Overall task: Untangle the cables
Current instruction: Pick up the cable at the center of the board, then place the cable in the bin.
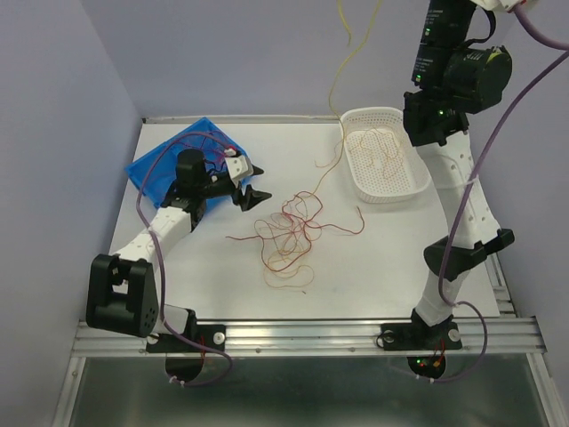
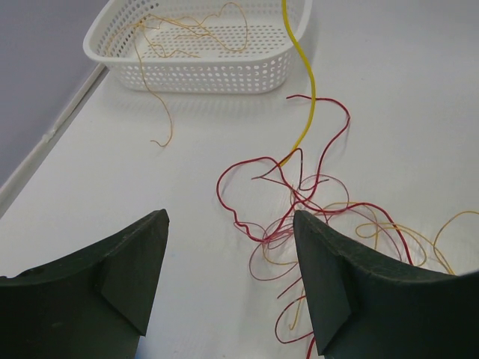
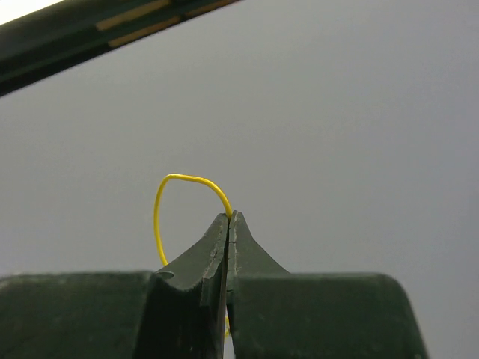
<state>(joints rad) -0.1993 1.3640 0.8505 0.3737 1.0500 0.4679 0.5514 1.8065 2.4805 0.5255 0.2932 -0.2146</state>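
1. The right hand [image 3: 230,218] is pressed fully shut, and a yellow strand [image 3: 168,187] is pinched between its tips. The strand arcs out to the left in a small loop and drops behind the left finger.
2. This grip is shown only in the right wrist view, against a plain grey background. In the overhead view the hand lies past the top edge.
3. In the overhead view the held strand is seen hanging roughly upright, its long axis running from the top edge down to the counter [image 1: 178,285]. It lands between the tangle and the basket [image 1: 391,197].
4. The left hand [image 1: 250,183] is held wide open with nothing in it, well above the counter, its fingers pointing toward the tangle.
5. The cables [image 1: 289,236] are piled as loose dark red and yellow-orange loops at the middle of the counter, just beyond the left hand's tips. No single direction is kept by the heap, though one strand trails toward the basket.
6. In the left wrist view the yellow strand is seen meeting the red loops.
7. More thin strands are curled inside the white perforated basket at the rear right.
8. A blue open bin with cables in it stands at the rear left, under the left arm.
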